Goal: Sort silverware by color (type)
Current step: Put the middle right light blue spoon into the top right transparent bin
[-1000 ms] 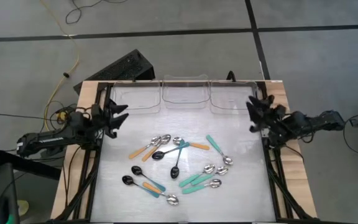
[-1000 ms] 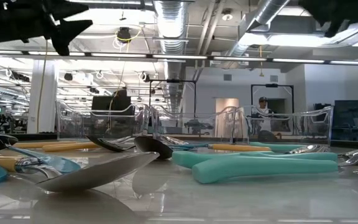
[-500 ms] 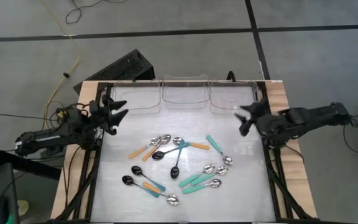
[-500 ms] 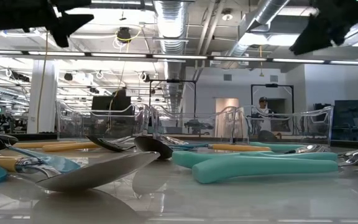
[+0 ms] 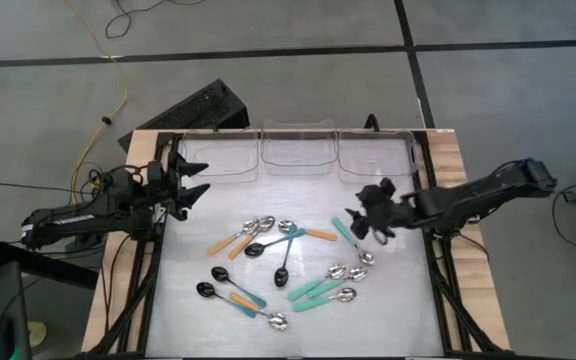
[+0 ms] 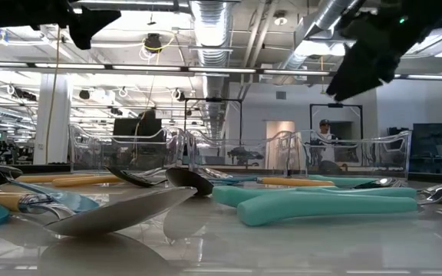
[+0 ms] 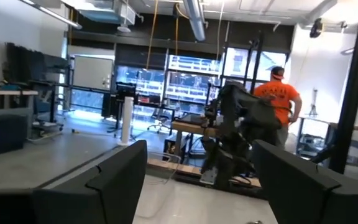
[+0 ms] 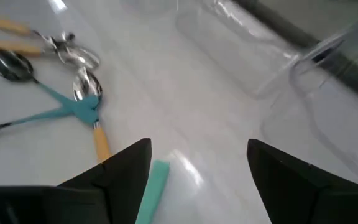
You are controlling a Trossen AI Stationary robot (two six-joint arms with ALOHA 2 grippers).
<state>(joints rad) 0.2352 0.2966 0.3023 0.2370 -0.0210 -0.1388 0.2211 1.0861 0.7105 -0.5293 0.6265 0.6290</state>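
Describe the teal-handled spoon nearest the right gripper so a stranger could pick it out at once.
Start at the row of three clear plastic bins along the table's far edge and drop toward the open right gripper. Just beneath it lies the teal-handled spoon, silver bowl pointing toward the near edge. Unlike the other teal spoons bunched below, it lies alone, slanting the opposite way.
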